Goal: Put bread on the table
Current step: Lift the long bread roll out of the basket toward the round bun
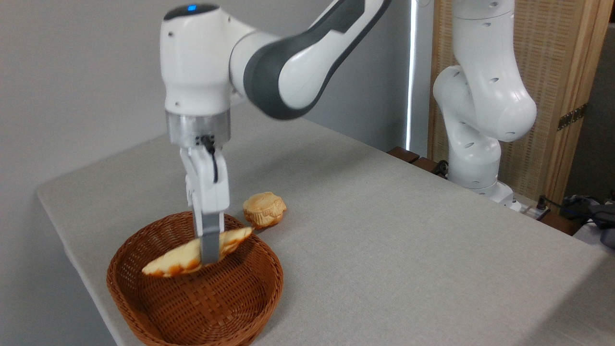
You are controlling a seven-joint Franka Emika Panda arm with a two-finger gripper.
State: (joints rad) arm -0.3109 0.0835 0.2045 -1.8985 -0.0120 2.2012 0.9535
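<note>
Fixed camera. My end effector (pixel 210 247) is closed on the bread (pixel 185 257), gripping it near mid-length; the loaf hangs tilted, right tip higher, over the basket (pixel 262 283), and appears clear of the weave, though I cannot tell whether its low left tip touches the rim or floor. The bench (pixel 384 230) lies open to the right; a bun (pixel 264 209) sits on it just beside the basket's far rim.

Risks, as I judge them:
(a) The loaf is long and pinched at one narrow band, so it could pivot between my fingers or slip out, dropping back into the basket.
(b) The low left tip could catch the basket wall if I travel sideways before rising enough, dragging the basket (it looks light) or prying the loaf loose.
(c) A path toward the far right would pass near the bun; a nudge could roll it.
(d) The basket sits near the bench's left edge, so any tug to the left could tip it off.

Writing. No brand, label or lettering is legible; only a small blue light shows on top of my arm.
</note>
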